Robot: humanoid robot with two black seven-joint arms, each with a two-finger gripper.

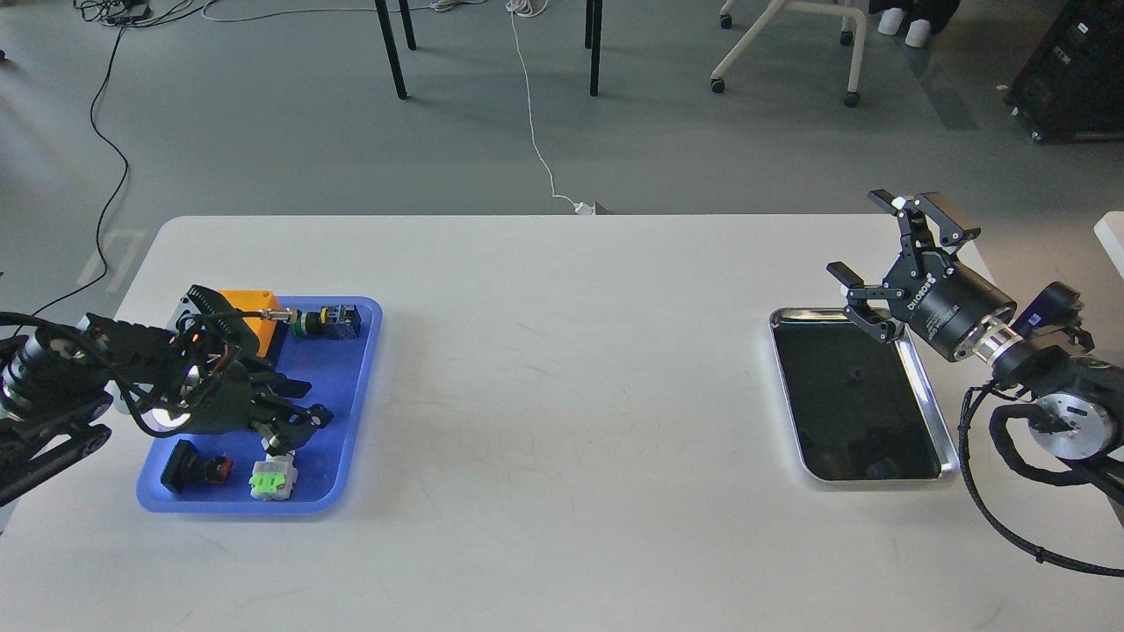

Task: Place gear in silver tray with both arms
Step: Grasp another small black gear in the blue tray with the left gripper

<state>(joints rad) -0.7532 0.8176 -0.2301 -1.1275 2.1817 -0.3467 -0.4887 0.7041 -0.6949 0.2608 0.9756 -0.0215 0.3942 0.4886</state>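
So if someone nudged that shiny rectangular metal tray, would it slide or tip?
The shiny rectangular metal tray would probably slide, not tip: it lies flat and low on the smooth white table. It looks stiff and, holding nothing, fairly light. Its polished raised rim may be slippery to pinch.

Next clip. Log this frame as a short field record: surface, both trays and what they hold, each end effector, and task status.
surface: white table
blue tray: left side; holds orange block, small electrical parts
silver tray: right side, no part visible in it
left end effector: low over blue tray, finger state unclear
right end effector: open, holding nothing, raised near silver tray's far end
task status: nothing placed in silver tray yet
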